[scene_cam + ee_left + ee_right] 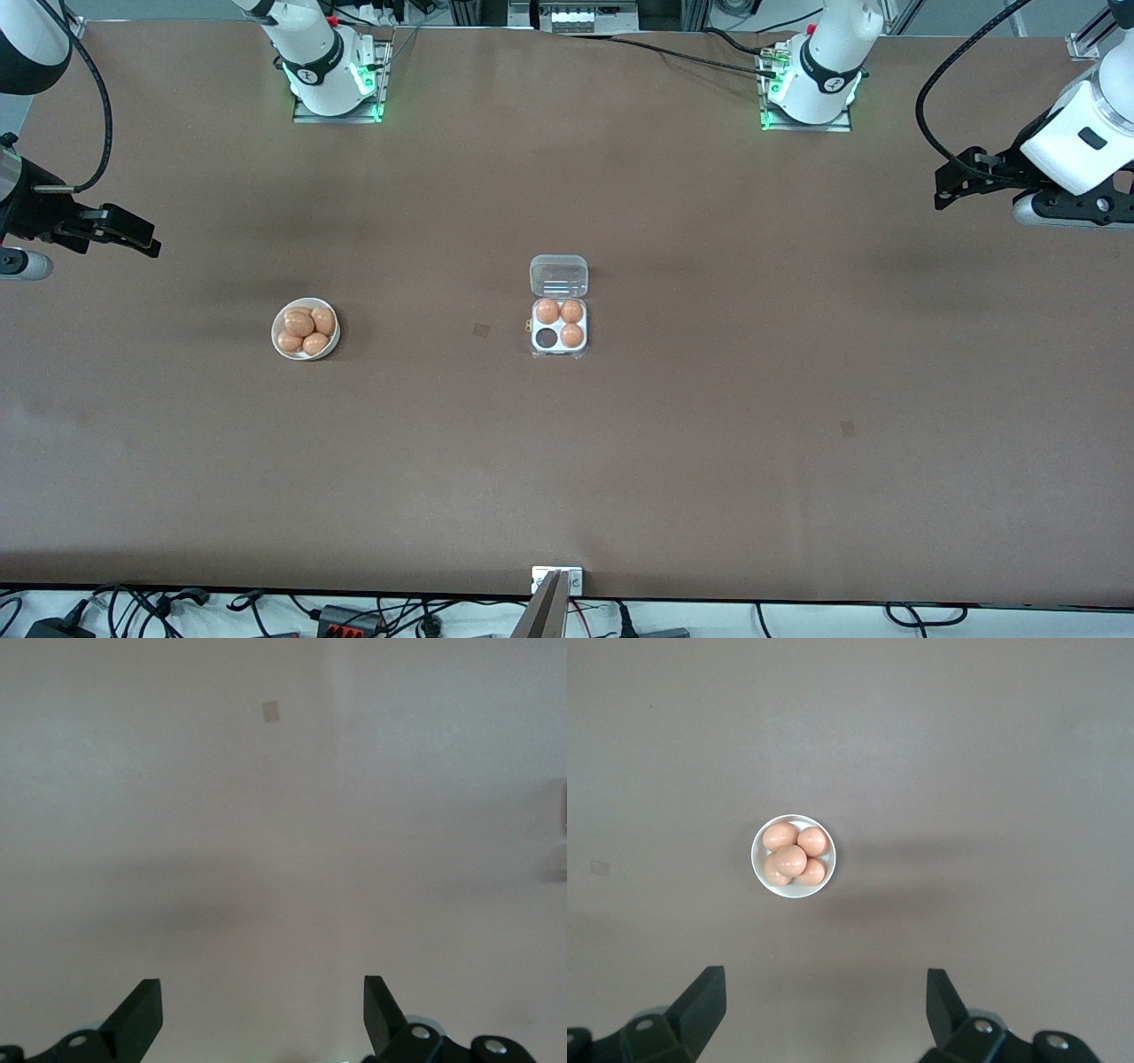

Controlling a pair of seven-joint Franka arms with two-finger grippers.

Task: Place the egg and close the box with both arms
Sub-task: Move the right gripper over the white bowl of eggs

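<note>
The box [558, 328] sits mid-table with its clear lid [558, 276] folded open toward the robots' bases. Three of its cups hold eggs, and the cup [546, 338] nearest the front camera on the right arm's side is empty. Several orange-brown eggs [306, 330] lie in a round white bowl [277, 341] toward the right arm's end, also in the right wrist view [793, 857]. My right gripper [146, 241] [826, 992] is open and empty, high above the table at that end. My left gripper [944, 189] [263, 1001] is open and empty, over bare table at the left arm's end.
Small square marks sit on the brown table, one [481, 330] between bowl and box, and one [848, 429] nearer the front camera toward the left arm's end, also in the left wrist view [270, 711]. A metal bracket [556, 580] stands at the table's front edge.
</note>
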